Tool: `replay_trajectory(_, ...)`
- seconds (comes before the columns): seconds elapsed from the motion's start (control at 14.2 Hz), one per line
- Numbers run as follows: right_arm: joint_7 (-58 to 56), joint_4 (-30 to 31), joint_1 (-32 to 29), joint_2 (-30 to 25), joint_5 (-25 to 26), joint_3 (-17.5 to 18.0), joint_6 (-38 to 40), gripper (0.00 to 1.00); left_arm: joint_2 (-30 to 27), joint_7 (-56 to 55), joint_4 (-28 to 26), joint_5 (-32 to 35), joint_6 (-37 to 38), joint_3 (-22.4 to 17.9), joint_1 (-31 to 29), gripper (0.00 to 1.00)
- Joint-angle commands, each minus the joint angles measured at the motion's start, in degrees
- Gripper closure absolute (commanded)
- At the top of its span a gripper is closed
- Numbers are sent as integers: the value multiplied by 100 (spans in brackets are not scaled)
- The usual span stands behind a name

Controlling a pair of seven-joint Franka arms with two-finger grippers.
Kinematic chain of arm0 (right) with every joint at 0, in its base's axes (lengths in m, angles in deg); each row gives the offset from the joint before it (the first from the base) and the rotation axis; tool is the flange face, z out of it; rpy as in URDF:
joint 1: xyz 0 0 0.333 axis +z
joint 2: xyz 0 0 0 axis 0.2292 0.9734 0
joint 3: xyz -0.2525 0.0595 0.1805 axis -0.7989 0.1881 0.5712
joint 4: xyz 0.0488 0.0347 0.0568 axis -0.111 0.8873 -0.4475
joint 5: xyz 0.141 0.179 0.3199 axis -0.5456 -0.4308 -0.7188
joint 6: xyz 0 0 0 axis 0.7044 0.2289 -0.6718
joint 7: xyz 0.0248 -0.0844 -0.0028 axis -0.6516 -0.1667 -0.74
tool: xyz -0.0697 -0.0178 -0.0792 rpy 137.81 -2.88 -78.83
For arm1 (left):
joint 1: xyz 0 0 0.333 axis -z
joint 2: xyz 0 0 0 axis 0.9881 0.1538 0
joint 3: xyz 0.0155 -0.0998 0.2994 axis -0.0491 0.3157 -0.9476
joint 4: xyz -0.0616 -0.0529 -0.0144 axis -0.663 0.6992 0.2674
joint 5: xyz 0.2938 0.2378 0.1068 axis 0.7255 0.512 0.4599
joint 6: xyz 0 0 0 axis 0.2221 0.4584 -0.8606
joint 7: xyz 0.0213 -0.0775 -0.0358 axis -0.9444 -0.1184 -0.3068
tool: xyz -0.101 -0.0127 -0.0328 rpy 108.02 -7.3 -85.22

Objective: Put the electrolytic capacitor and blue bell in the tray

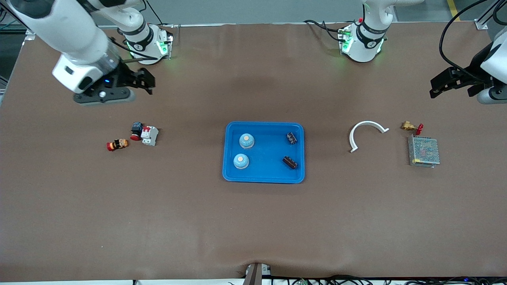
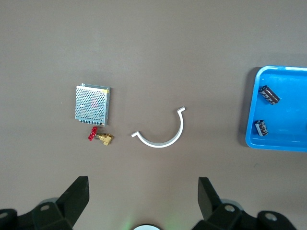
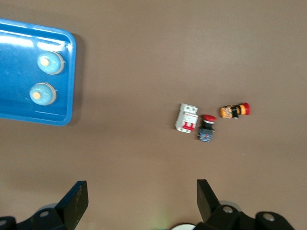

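A bright blue tray sits on the brown table. In it are two pale blue bells with cream tops and two black capacitors (with pale markings). Nearby are a white curved strip, a perforated silver box and a brass valve with a red handle.

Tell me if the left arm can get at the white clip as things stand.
Probably yes: the left gripper hangs open above bare table, and the white clip lies alone, apart from the brass valve, nothing over it.
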Motion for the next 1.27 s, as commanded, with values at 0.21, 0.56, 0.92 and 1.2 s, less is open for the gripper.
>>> replay_trajectory(0.21, -968, 207, -1304, -477, -111, 76, 355, 0, -39, 88, -33, -100, -65, -22, -23, 0)
replay_trajectory(0.56, -1548, 163, -1999, -468, -85, 23, 364, 0, -30, 88, 2, -65, -56, -22, -23, 0)
replay_trajectory(0.92, -1592, 32, -2342, -433, -32, 32, 355, 0, -30, 88, 2, -47, -65, -22, -15, 0)
replay_trajectory(1.2, -1539, -12, -2334, -407, -32, 40, 355, 0, 22, 9, 107, -47, -56, 4, 73, 0)
